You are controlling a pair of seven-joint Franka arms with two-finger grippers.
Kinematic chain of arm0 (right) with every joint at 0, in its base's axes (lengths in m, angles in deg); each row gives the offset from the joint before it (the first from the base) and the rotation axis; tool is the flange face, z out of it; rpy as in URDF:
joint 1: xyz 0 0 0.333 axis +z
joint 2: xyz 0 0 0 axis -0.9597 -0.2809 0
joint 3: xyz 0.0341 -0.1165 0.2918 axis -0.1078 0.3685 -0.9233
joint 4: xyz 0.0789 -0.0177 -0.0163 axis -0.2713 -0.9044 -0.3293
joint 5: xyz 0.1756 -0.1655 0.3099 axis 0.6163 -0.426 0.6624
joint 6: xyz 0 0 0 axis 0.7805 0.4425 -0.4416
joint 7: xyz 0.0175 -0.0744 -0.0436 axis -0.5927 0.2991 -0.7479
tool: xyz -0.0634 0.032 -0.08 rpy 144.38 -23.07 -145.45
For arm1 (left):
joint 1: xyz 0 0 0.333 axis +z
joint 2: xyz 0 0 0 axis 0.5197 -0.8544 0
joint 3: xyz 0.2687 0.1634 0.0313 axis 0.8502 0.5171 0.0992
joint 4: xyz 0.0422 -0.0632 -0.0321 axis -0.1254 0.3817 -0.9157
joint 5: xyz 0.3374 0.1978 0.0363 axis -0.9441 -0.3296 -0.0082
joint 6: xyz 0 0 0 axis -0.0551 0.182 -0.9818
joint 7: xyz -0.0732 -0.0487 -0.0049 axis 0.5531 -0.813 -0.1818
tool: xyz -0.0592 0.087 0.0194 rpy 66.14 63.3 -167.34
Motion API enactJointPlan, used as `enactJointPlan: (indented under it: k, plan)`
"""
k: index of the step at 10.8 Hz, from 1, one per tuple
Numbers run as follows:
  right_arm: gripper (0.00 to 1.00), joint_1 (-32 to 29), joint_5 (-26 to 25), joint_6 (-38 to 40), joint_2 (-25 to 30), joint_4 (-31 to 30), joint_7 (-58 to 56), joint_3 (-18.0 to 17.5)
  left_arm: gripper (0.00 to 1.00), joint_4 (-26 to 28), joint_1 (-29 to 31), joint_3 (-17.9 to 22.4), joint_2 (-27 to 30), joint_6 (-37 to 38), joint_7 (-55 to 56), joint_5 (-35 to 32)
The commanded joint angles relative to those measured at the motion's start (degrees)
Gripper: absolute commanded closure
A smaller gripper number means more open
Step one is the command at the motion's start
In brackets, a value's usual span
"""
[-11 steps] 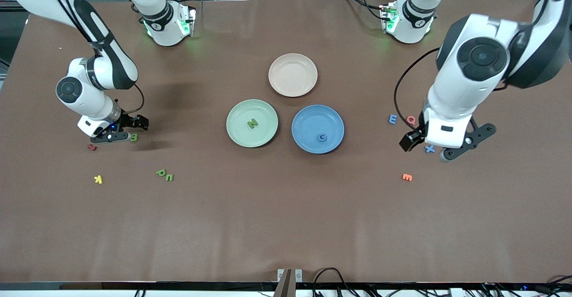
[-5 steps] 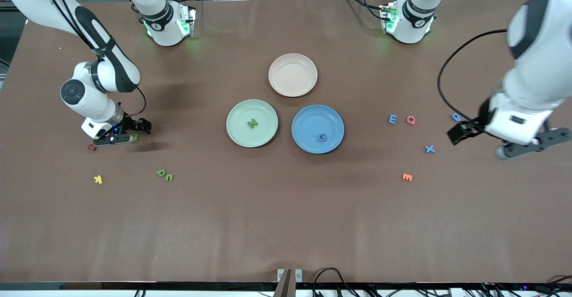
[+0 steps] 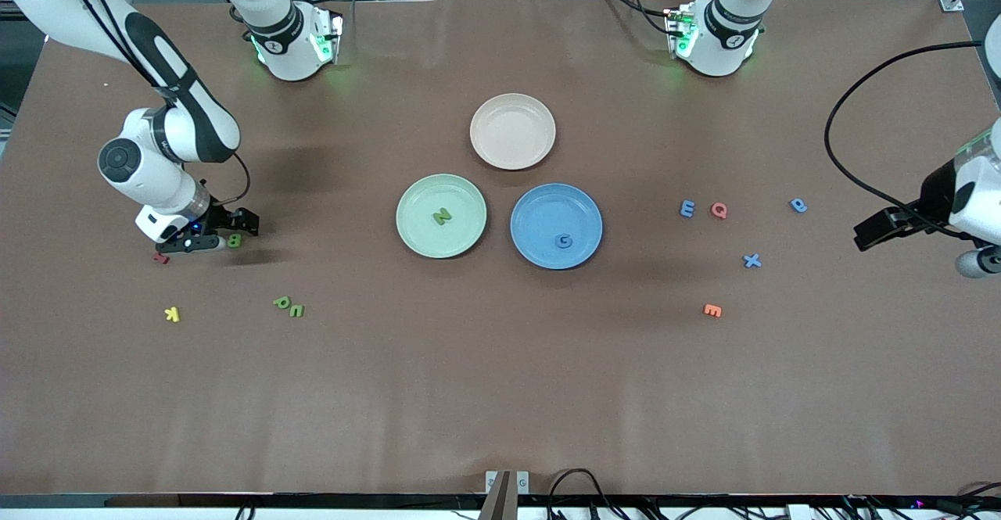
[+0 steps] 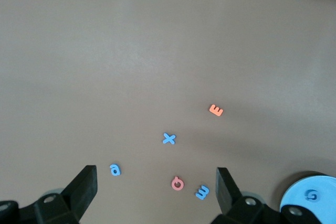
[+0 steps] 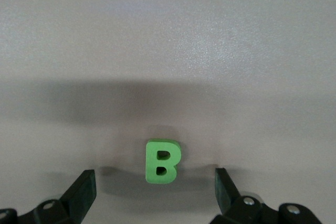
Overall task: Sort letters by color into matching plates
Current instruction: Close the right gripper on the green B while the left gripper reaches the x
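Note:
The pale green plate (image 3: 418,195) holds a green N (image 3: 443,216). The blue plate (image 3: 536,211) holds a blue G (image 3: 563,241); its edge also shows in the left wrist view (image 4: 310,203). My right gripper (image 3: 219,232) is open and low at the table, with a green B (image 3: 235,241) just ahead of its fingertips (image 5: 81,190); the B also shows in the right wrist view (image 5: 160,161). Green P (image 3: 281,302) and U (image 3: 296,310) lie nearer the front camera. Blue E (image 3: 687,208), blue D-like letter (image 3: 798,206) and blue X (image 3: 751,260) lie toward the left arm's end. My left gripper (image 3: 927,246) is open and empty, raised over that end.
A beige-pink plate (image 3: 512,113) stands farther from the camera than the two plates. A pink Q (image 3: 719,209) lies beside the blue E, and an orange E (image 3: 712,310) is nearer the camera. A red letter (image 3: 160,257) and a yellow K (image 3: 172,314) lie near my right gripper.
My left arm has swung from over the blue X out to its end of the table, uncovering the blue D-like letter. My right gripper has stayed at the green B.

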Motion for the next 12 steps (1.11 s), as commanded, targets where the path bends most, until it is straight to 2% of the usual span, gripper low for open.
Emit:
enactJointPlan:
  k: [1, 3, 5, 7, 8, 11, 12]
  plan:
    - [0.00, -1.3, -1.2, -0.6, -0.6, 0.7, 0.3, -0.9, 0.00, 1.5, 0.8, -0.2, 1.1, 0.6, -1.5, 1.5]
    - [0.00, -1.0, -0.9, -0.6, -0.7, 1.2, 0.3, -0.9, 0.00, 1.6, 0.1, 1.1, 0.2, 0.3, -2.1, 1.5]
    - [0.00, -0.9, -0.8, -0.6, -1.5, 2.2, 0.4, -0.9, 0.00, 2.5, -6.9, 9.6, -0.1, 0.3, -2.4, 1.1]
    - [0.00, -0.8, -0.8, -0.7, -2.4, 2.8, 0.5, -0.9, 0.00, 4.4, -7.5, 11.6, -0.9, -0.1, -2.9, 0.9]
    - [0.00, -0.8, -0.8, -0.9, -2.6, 2.8, 0.5, -0.9, 0.00, 6.2, -8.0, 12.8, -0.6, -1.9, -3.0, 0.8]
    - [0.01, -0.9, -1.0, -1.8, -3.2, 2.8, 0.4, -0.7, 0.00, 15.3, -12.4, 19.9, 1.0, -10.6, -4.8, 1.6]
    - [0.02, -1.1, -1.1, -1.8, -3.2, 2.8, 0.4, -0.7, 0.00, 18.5, -12.8, 20.5, 1.2, -14.3, -4.8, 2.6]
